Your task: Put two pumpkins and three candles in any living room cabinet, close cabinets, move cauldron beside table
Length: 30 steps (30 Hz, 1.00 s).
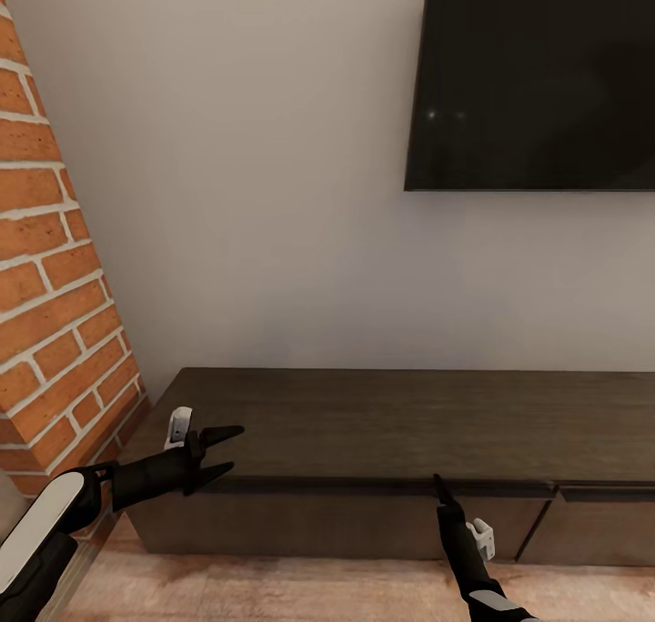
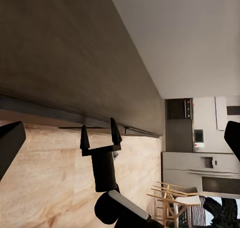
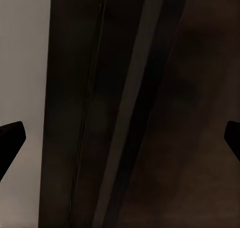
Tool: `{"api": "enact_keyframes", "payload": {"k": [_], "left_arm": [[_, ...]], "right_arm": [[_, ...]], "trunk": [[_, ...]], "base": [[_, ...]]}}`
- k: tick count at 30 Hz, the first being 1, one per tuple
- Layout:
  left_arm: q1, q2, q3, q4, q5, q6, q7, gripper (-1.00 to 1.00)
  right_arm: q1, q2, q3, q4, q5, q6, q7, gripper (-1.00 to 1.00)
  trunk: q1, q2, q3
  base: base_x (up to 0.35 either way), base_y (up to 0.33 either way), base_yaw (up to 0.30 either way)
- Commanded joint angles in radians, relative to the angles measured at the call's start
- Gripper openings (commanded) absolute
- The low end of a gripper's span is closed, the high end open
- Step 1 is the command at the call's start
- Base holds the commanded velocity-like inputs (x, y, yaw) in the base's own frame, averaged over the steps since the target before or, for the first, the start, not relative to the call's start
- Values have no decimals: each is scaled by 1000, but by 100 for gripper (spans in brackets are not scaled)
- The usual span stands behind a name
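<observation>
Both grippers, left point(image 1: 226, 449) and right point(image 2: 101, 134), hang spread and empty at the front edge of the cabinet point(image 1: 391, 422), drawers shut.

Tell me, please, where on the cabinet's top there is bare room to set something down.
The cabinet top looks bare from the brick wall end across to the stretch under the TV. The only crowding is along its front edge: the left gripper hangs open over the left corner, and the right gripper points at the drawer lip mid-front.
</observation>
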Motion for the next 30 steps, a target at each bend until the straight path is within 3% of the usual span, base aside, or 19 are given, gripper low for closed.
{"api": "enact_keyframes", "payload": {"k": [1, 15, 16, 30], "left_arm": [[-1, 1, -1, -1, 11, 1, 10, 100], [-1, 1, -1, -1, 11, 1, 10, 100], [-1, 1, -1, -1, 11, 1, 10, 100], [-1, 1, -1, -1, 11, 1, 10, 100]], "right_arm": [[-1, 1, 8, 3, -3, -6, 3, 100], [-1, 0, 8, 3, -2, -5, 1, 100], [-1, 0, 8, 3, -2, -5, 1, -100], [-1, -1, 10, 3, -1, -5, 1, -100]], "trunk": [[0, 0, -1], [0, 0, -1], [0, 0, -1], [0, 0, -1]], "base": [[0, 0, 0], [0, 0, 0], [0, 0, 0], [0, 0, 0]]}}
